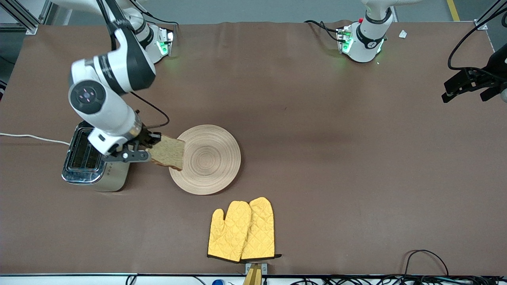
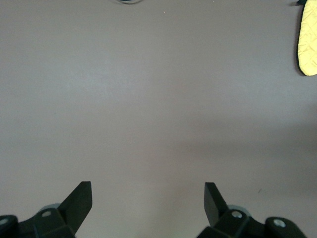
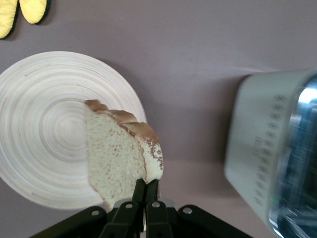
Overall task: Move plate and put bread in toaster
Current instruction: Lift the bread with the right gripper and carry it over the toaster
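My right gripper (image 1: 151, 149) is shut on one edge of the slice of brown bread (image 1: 169, 152) and holds it up, over the gap between the toaster (image 1: 84, 159) and the plate (image 1: 212, 159). The round light-wood plate lies flat on the table and nothing lies on it. The cream toaster with its chrome top stands beside it, toward the right arm's end. In the right wrist view the fingers (image 3: 139, 191) pinch the bread (image 3: 119, 153), with the plate (image 3: 42, 129) and the toaster (image 3: 262, 158) below. My left gripper (image 1: 464, 92) waits open and empty above bare table (image 2: 148, 191).
A pair of yellow oven mitts (image 1: 242, 230) lies nearer to the front camera than the plate; they also show in the left wrist view (image 2: 308, 44) and the right wrist view (image 3: 22, 10). The toaster's white cord (image 1: 31, 137) runs off toward the table's edge. Brown cloth covers the table.
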`<state>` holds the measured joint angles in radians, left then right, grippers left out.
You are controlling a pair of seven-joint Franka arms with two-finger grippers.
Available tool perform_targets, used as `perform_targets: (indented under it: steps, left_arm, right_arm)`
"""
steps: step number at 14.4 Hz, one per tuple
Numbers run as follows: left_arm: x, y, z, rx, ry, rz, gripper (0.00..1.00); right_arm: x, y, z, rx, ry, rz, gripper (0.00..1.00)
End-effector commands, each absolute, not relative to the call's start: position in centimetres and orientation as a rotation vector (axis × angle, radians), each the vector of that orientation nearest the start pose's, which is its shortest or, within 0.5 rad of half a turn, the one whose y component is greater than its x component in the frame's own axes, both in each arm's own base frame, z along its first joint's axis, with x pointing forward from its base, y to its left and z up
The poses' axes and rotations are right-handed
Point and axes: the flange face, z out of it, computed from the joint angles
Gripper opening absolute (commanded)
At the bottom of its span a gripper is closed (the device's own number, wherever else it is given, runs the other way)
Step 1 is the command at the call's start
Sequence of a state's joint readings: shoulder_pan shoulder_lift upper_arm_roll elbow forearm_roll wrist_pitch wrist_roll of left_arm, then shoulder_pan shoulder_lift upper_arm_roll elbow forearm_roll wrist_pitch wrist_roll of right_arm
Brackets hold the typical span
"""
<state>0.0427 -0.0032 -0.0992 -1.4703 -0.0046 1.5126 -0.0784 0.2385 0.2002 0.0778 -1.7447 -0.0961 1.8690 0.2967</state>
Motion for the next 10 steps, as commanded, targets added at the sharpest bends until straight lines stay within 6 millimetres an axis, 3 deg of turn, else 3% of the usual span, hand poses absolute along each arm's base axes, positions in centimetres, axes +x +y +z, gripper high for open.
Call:
perform_targets:
  steps: [1, 6, 8, 10]
  left_arm:
    - [54.3, -2.7, 67.2, -3.148, -0.035, -0.074, 1.0]
    - [54.4, -2.4, 67.1, -3.148, -0.043, -0.069, 1.0]
    - [54.4, -2.6, 67.0, -3.148, -0.038, -0.067, 1.0]
    - [54.6, -2.5, 66.7, -3.15, -0.033, -0.062, 1.0]
  right_arm:
    - [57.2, 15.6, 49.4, -3.357, -0.084, 0.044, 0.0]
    - [56.7, 10.3, 51.1, -3.754, -0.104, 0.102, 0.0]
    - [57.3, 7.0, 50.8, -3.791, -0.024, 0.137, 0.0]
    - [57.9, 5.5, 50.4, -3.861, 0.019, 0.132, 0.0]
